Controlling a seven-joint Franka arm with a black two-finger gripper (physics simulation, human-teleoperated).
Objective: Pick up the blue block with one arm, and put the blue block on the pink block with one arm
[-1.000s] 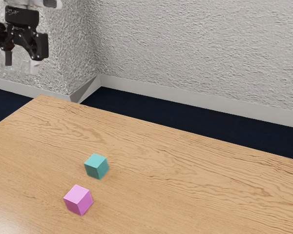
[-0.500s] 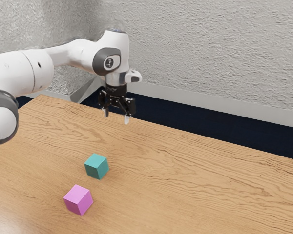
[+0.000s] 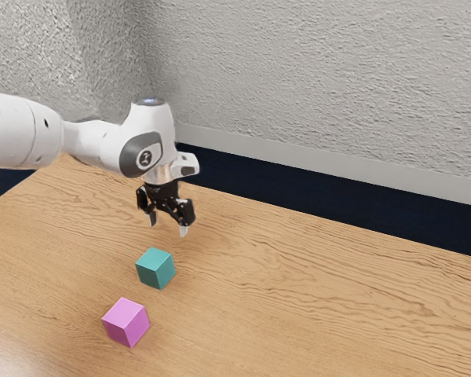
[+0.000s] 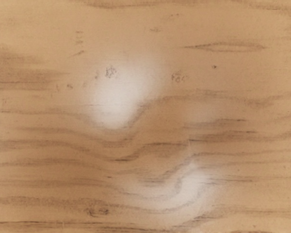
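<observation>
The blue block (image 3: 155,268), a teal cube, rests on the wooden table (image 3: 298,283) left of centre in the exterior view. The pink block (image 3: 126,321) lies a short way in front of it, nearer the table's front edge, and the two do not touch. My gripper (image 3: 166,225) hangs open above the table, just behind and above the blue block, with nothing between its fingers. Bare wood grain of the table (image 4: 233,97) fills the wrist view, with two pale glare patches.
A grey textured wall with a white skirting board (image 3: 337,161) stands behind the table, and dark floor (image 3: 361,200) lies between them. My white arm (image 3: 55,141) reaches in from the exterior view's left over the table's back corner.
My arm has swung down from the upper left of the exterior view, passed over the table's back edge, and lowered toward the blue block. Both blocks have stayed put.
</observation>
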